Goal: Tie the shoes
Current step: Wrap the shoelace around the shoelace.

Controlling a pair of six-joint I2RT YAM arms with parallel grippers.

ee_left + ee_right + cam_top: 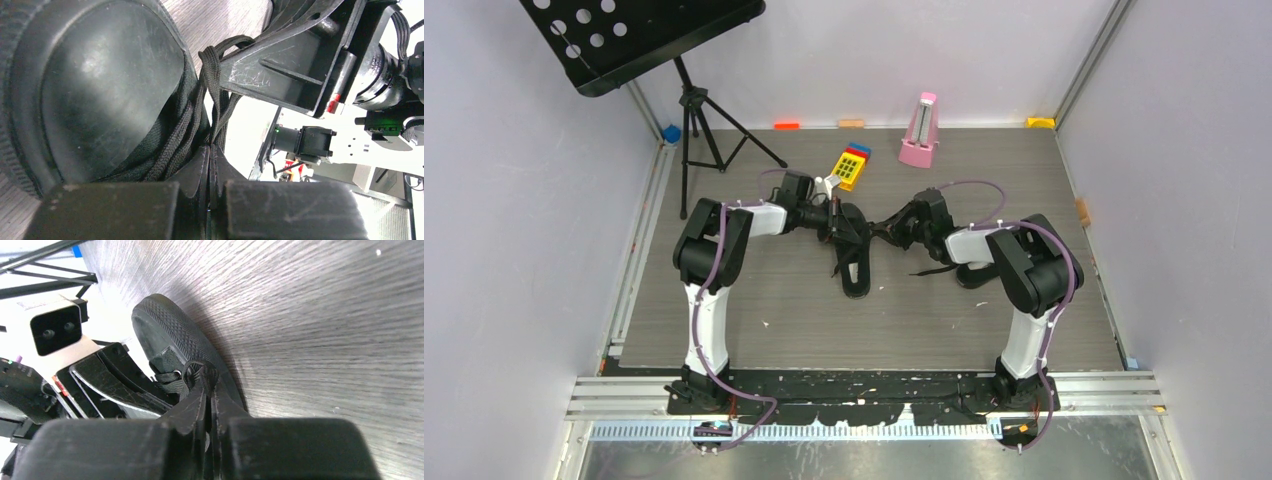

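One of the black shoes lies on the grey mat between the two arms, its rubber toe cap filling the left wrist view. My left gripper is shut on a black lace that runs up from the shoe's lacing. From the other side, my right gripper is shut on a bunched lace loop just above the shoe's sole. The two grippers nearly meet over the shoe. A second dark shoe lies mostly hidden under the right arm.
A black music stand on a tripod stands at the back left. A pink metronome and a yellow toy keypad sit at the back of the mat. Small coloured blocks line the back wall.
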